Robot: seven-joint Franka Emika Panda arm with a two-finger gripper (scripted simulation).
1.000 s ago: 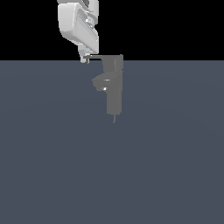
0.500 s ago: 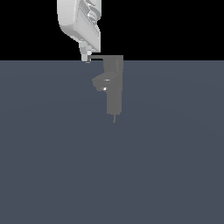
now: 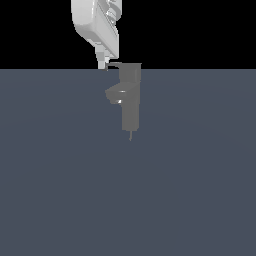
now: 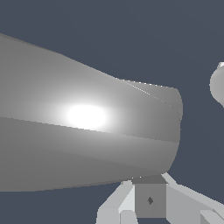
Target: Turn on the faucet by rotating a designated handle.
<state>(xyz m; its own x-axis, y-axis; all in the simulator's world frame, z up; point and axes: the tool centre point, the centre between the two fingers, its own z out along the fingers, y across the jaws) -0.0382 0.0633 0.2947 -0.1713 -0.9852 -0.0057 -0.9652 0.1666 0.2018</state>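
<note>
The grey faucet stands upright on the dark floor, with its short spout stub pointing to the exterior view's left. The thin handle runs from the boxy cap toward the exterior view's left. My white gripper hangs down from above with its fingertips at the handle's free end, touching or nearly touching it. The fingers are apart, with a grey part between them. In the wrist view a broad grey surface fills most of the picture, with my fingers just below it.
A flat dark blue-grey floor spreads around the faucet. A rounded grey part shows at the edge of the wrist view.
My gripper has shifted a little toward the exterior view's right and slightly up, pushing the handle's tip along. The faucet column has not moved.
</note>
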